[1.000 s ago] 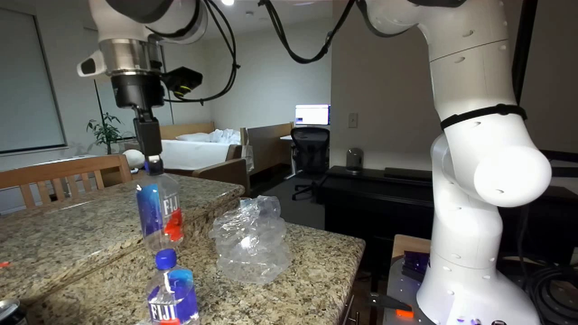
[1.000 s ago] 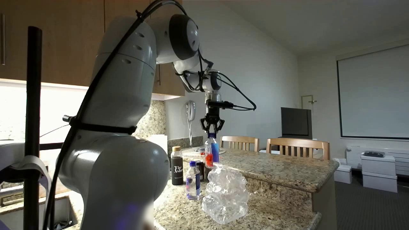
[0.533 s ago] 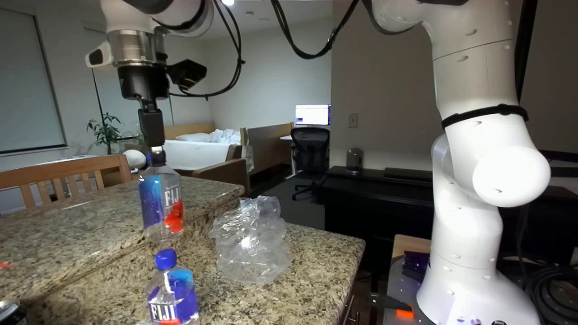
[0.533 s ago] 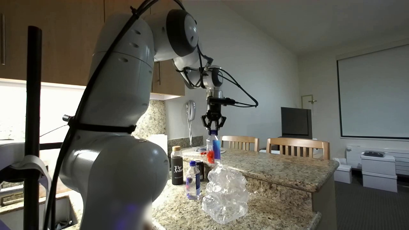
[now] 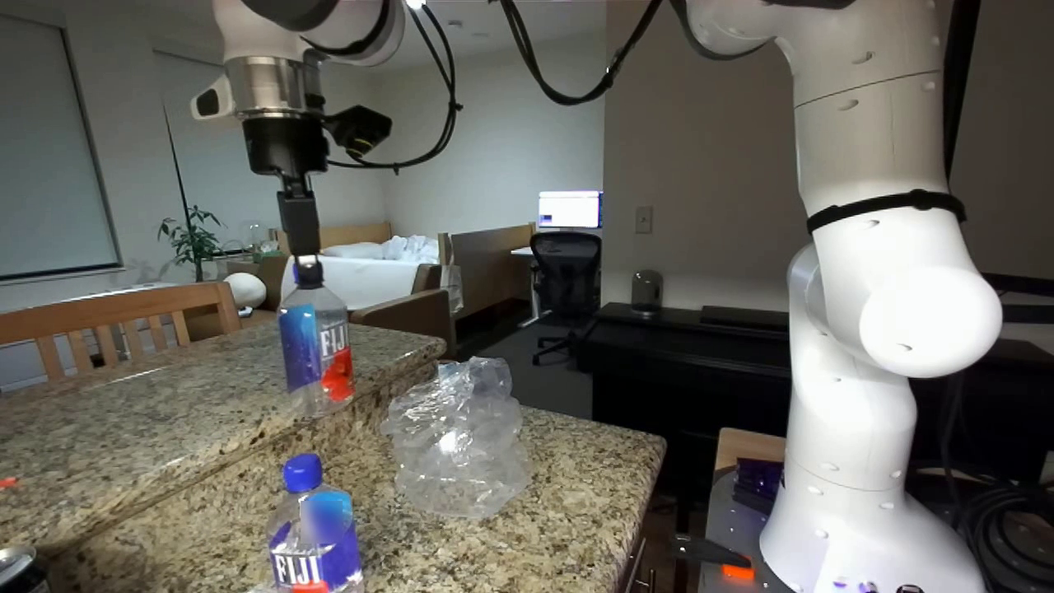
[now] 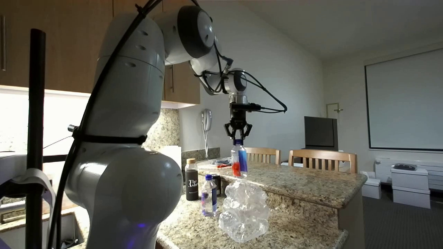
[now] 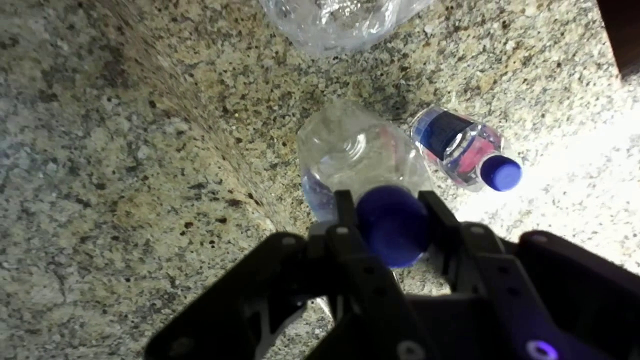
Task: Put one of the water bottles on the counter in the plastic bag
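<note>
My gripper (image 5: 310, 270) is shut on the blue cap of a large clear Fiji bottle (image 5: 317, 350) with a blue and red label. The bottle hangs upright, above the lower counter. The gripper also shows in an exterior view (image 6: 238, 141) and the wrist view (image 7: 387, 212), with a finger on each side of the cap. A crumpled clear plastic bag (image 5: 461, 445) stands on the lower counter. In an exterior view the bag (image 6: 244, 212) appears just below the held bottle (image 6: 239, 162); its opening is hard to make out. A smaller Fiji bottle (image 5: 314, 531) stands on the counter.
A raised granite ledge (image 6: 294, 177) runs along the lower counter. A dark bottle with a wooden lid (image 6: 191, 180) and a dark can (image 6: 216, 183) stand near the smaller bottle. Wooden chairs (image 6: 318, 160) are behind the ledge. The counter edge (image 5: 646, 486) lies beyond the bag.
The gripper, with the large bottle held by its cap, has moved right and slightly up in both exterior views, towards the bag. The bag and the smaller bottle have not moved.
</note>
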